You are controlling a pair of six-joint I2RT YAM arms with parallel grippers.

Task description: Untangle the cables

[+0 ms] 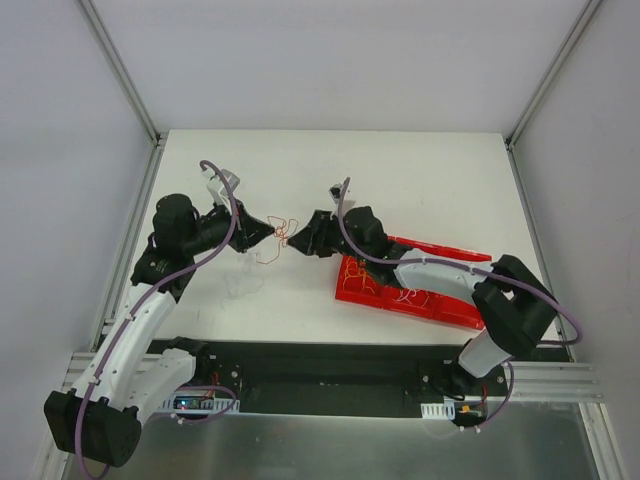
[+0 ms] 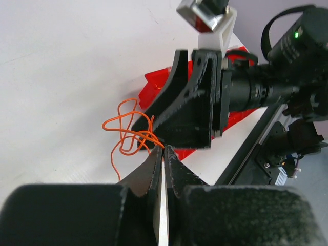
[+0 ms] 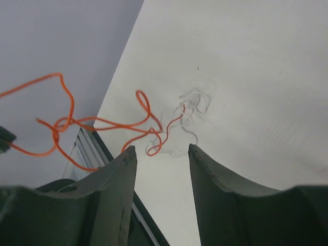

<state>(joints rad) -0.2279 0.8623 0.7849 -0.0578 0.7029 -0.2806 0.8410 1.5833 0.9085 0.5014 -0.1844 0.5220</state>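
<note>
White tabletop (image 1: 400, 180) fills the overhead view between pale walls. Near its middle the left gripper (image 1: 272, 232) and right gripper (image 1: 290, 239) meet tip to tip. A thin orange cable (image 1: 272, 246) is bunched between them and dangles just below.

From the left wrist, that gripper's jaws are closed to a hairline slit, and the orange cable (image 2: 128, 134) runs in to their tips, seemingly pinched there. The exact contact is hard to see.

From the right wrist, the right gripper's fingers (image 3: 123, 174) stand apart. The orange loops (image 3: 102, 123) float above them, and nothing is clearly between the fingers.

A white cable (image 3: 192, 102) lies faint on the table, almost lost against it. The right arm hides part of a red tray (image 1: 440, 247) at centre right, and the thin strands inside it are too fine to sort out.
</note>
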